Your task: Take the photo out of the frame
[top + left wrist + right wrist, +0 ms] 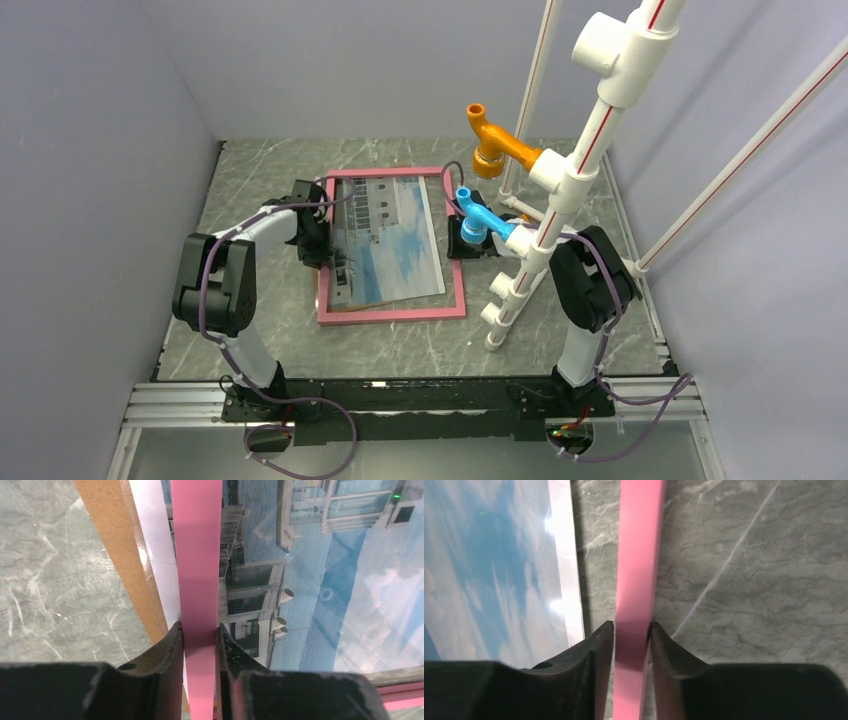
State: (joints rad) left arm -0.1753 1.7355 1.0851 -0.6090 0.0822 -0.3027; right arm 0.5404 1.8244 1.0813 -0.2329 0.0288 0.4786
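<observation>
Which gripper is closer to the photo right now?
Left. The left gripper pinches the frame where the photo passes under it; the right gripper pinches the opposite side, with bare table between it and the photo's edge.

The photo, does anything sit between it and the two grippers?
Yes, the frame: the left gripper clamps its left rail, which overlies the edge of the photo; the right gripper clamps its right rail, beside the photo.
</observation>
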